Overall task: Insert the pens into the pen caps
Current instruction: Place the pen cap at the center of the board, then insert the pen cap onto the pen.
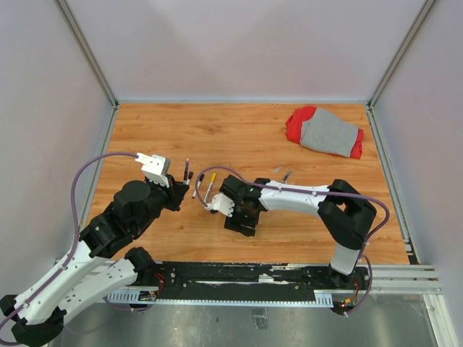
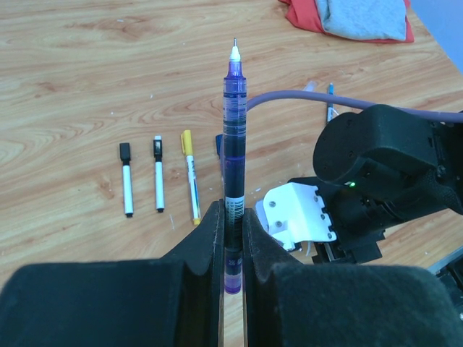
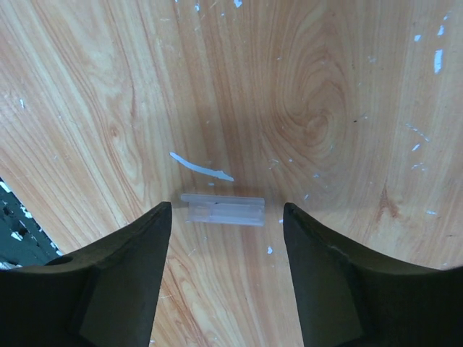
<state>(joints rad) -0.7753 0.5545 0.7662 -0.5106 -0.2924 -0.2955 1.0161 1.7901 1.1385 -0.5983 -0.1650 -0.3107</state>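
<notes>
Wooden table [image 1: 246, 137], seen from above, with two arms at its 6 o'clock edge. The left arm [image 1: 123, 217] reaches toward the centre from 8 o'clock. The right arm [image 1: 318, 199] bends in from 4 o'clock. A red-and-grey cloth [image 1: 325, 134] lies bunched at 1 o'clock.

The left gripper [image 2: 231, 231] is pressed together on the lower barrel of a purple pen [image 2: 233, 144]. In the left wrist view the pen points to 12 o'clock, its fine tip bare.

The right gripper [image 3: 226, 214] faces down at the table with its fingers spread. A clear cap [image 3: 217, 211] lies on the wood between them, crosswise and touching neither finger.

At 9 o'clock of the purple pen, three white pens [image 2: 158, 181] lie side by side on the table. Two have black far ends and one a yellow far end. A blue pen [image 2: 330, 105] lies at 2 o'clock, beyond the right arm's wrist.

A white sliver [image 3: 199, 166] rests just at 11 o'clock of the clear cap.
</notes>
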